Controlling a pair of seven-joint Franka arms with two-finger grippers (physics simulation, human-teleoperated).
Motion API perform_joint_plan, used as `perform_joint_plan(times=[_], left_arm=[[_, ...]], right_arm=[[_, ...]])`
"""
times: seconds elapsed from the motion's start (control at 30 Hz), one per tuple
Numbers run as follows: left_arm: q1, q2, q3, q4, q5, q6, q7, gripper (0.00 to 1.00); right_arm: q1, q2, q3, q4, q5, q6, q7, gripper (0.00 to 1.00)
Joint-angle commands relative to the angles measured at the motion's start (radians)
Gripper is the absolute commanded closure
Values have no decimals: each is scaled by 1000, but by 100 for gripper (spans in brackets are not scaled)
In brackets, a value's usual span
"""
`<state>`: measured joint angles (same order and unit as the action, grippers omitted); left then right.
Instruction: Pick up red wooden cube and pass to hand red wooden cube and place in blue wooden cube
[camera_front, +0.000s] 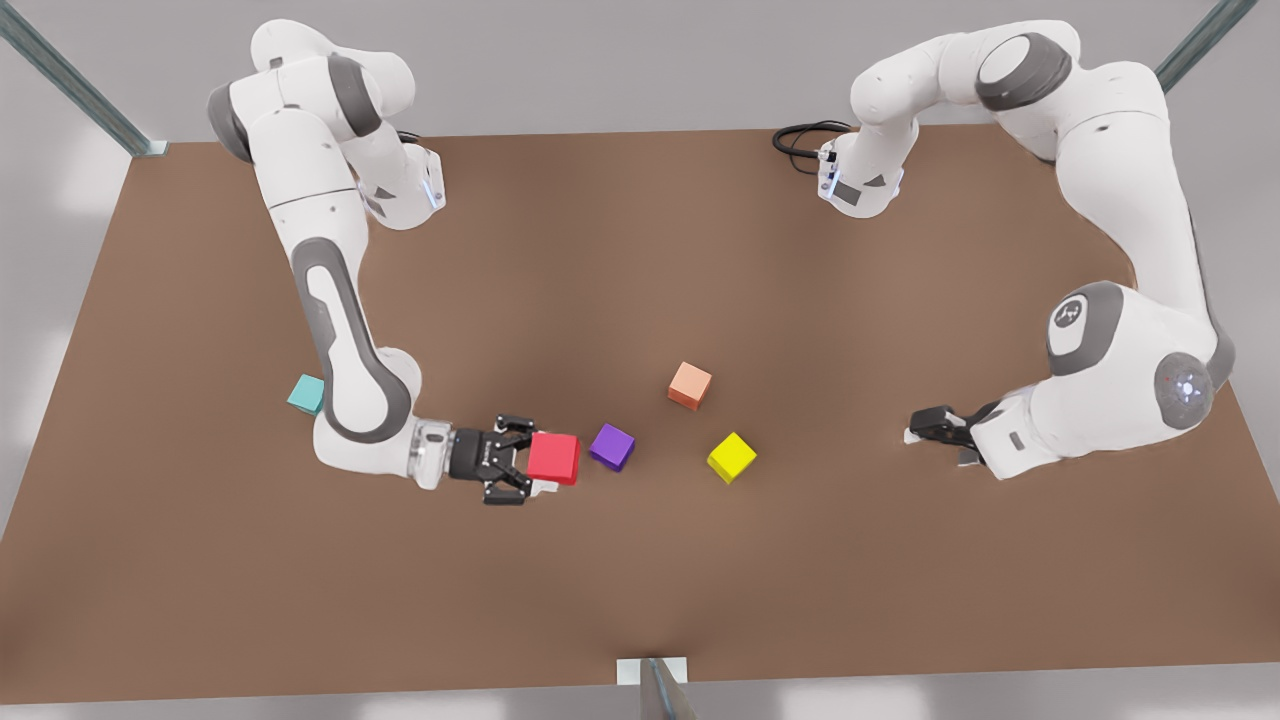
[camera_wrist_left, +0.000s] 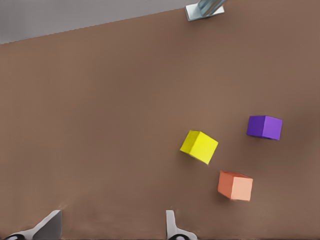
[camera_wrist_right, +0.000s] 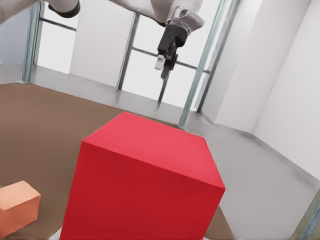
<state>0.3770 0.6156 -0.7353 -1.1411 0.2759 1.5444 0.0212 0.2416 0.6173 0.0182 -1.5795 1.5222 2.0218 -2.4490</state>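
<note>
The red wooden cube (camera_front: 555, 457) is clamped between the fingers of my right gripper (camera_front: 535, 462), which reaches out sideways from the arm on the front view's left. The right wrist view has the red wooden cube (camera_wrist_right: 145, 180) close up. The blue wooden cube (camera_front: 306, 394), teal, sits on the table behind that arm's elbow, partly hidden by it. My left gripper (camera_front: 925, 425) hangs low on the front view's right, facing the middle. In the left wrist view its fingers (camera_wrist_left: 50, 225) stand wide apart with nothing between them. The right wrist view catches the left gripper (camera_wrist_right: 167, 50) far off.
Between the two grippers lie a purple cube (camera_front: 612, 446), a pale orange cube (camera_front: 690, 386) and a yellow cube (camera_front: 731, 457). A black cable (camera_front: 800, 138) loops at the table's far edge. A metal post (camera_front: 655, 680) stands at the near edge.
</note>
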Motion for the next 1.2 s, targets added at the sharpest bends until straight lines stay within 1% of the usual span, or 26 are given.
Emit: perform_joint_plan(times=[0.0, 0.03, 0.07, 0.13, 0.17, 0.2, 0.27, 0.3, 0.33, 0.4, 0.5, 0.57, 0.73, 0.8, 0.87, 1.0, 1.13, 1.17], left_arm=[[-263, -265, 452, -194, -163, -77, -69, 0], [-500, -367, 729, -325, -245, 8, -21, 0], [-498, -330, 729, -269, -245, -23, -18, 0], [-490, -310, 729, -267, -250, -20, -18, 0], [-492, -307, 729, -266, -256, -18, -18, 0], [-495, -280, 726, -266, -303, -17, -21, 0], [-520, -284, 725, -266, -323, -27, -21, 0], [-514, -284, 726, -266, -327, -53, -6, 0], [-513, -283, 726, -266, -325, -52, 51, 0], [-513, -272, 726, -266, -319, -23, 51, 0], [-494, -255, 726, -266, -357, -18, 51, 0], [-492, -254, 726, -266, -357, -15, 51, 0], [-487, -238, 726, -269, -354, 5, 55, 0], [-486, -237, 726, -269, -354, 8, 55, 0], [-484, -229, 726, -269, -354, 8, 57, 0], [-483, -224, 726, -269, -354, 7, 55, 0], [-483, -224, 726, -272, -354, 5, 57, 0], [-483, -224, 726, -272, -356, 5, 57, 0]], right_arm=[[-24, -14, -1, -1, -198, -32, 239, 30], [-44, -19, -7, 1, -295, -40, 271, 30], [-68, -30, -7, 1, -382, -55, 288, 30], [-116, -67, -20, -1, -589, -107, 380, 30], [-123, -77, -35, -1, -655, -115, 398, 30], [-124, -86, -72, 1, -717, -147, 404, 30], [-124, -113, -127, 3, -813, -199, 406, 30], [-124, -143, -168, 9, -902, -267, 441, 30], [-124, -159, -199, 33, -1011, -290, 441, 30], [-124, -166, -262, 76, -1140, -339, 438, 30], [-122, -185, -285, 76, -1332, -337, 430, 29], [-120, -177, -293, 67, -1393, -316, 430, 29], [-122, -175, -296, -25, -1418, -158, 438, 29], [-117, -206, -297, -106, -1421, -94, 438, 29], [-116, -266, -299, -229, -1421, 0, 438, 29], [-122, -366, -299, -421, -1452, 120, 438, 28], [-127, -380, -300, -502, -1491, 238, 427, 27], [-134, -387, -299, -540, -1510, 293, 423, 27]])
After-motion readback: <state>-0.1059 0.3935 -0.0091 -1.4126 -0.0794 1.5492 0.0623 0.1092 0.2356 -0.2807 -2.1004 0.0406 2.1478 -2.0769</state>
